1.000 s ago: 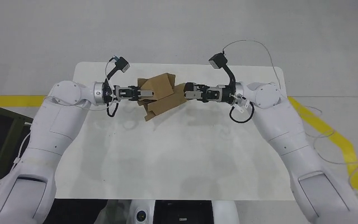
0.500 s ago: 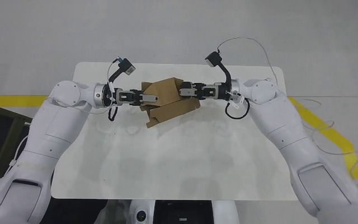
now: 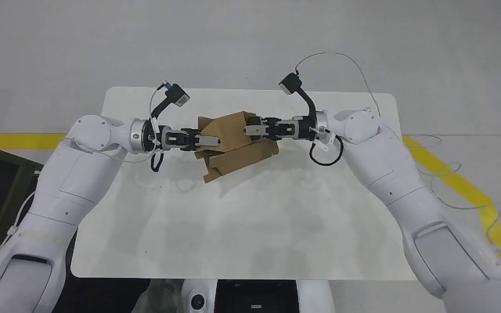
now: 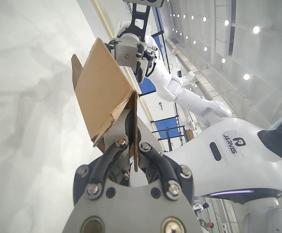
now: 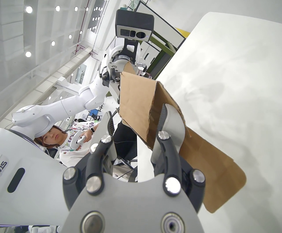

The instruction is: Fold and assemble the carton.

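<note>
Now | left gripper (image 4: 131,123) clamps carton (image 4: 99,88) | right gripper (image 5: 136,112) spread (straddling its edge)

A white table (image 3: 235,235) with rounded corners, seen from above. A brown carton (image 3: 232,125) is between the fingers (image 3: 205,139) of the left gripper (image 3: 211,139) and those of the right gripper (image 3: 250,131), over the far middle. It is clear of the table.

Up in the hall behind, one word in capitals runs along a pale, dotted wall panel (image 4: 127,11); it is a maker's name, so I leave it unspoken. A small white sign (image 4: 161,106) with a logo and one word stands farther back. The carton (image 4: 99,88) is plain brown card with no readable print.
</note>
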